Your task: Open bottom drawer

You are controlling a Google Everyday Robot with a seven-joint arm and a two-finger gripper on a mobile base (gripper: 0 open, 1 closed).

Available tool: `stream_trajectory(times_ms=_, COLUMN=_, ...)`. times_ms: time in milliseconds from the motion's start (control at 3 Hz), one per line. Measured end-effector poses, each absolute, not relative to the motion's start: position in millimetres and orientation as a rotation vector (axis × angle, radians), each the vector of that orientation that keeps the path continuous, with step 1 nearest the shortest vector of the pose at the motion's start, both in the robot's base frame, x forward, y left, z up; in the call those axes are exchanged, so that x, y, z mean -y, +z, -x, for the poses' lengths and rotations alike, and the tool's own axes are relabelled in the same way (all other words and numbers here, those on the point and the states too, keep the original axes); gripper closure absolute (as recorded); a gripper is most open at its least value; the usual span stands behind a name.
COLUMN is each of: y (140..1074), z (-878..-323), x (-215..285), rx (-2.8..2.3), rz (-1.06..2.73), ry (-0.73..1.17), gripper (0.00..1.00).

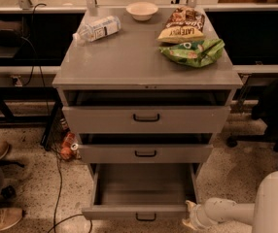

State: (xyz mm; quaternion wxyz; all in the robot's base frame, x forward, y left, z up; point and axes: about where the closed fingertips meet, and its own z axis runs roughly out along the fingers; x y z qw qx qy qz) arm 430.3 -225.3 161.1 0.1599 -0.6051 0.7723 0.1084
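At lower center, the bottom drawer point(144, 191) is lying open from above; the middle drawer point(145, 154) is overhanging its back, and the gripper point(189, 217) is crowding its right front corner.

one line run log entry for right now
bottom drawer: pulled out, nothing visible inside | pincer: low, at drawer front's right corner

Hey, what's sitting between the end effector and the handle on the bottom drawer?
Nothing. In the camera view the end effector is at the right end of the bottom drawer front; only bare grey front separates it from the handle.
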Motion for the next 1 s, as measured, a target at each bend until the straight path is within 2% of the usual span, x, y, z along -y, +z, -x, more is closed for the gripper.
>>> stream_trajectory(times_ms=1000, y=161.7, z=-430.3, x=225.3, rx=-2.207, rz=1.729, ry=0.310, gripper=1.00)
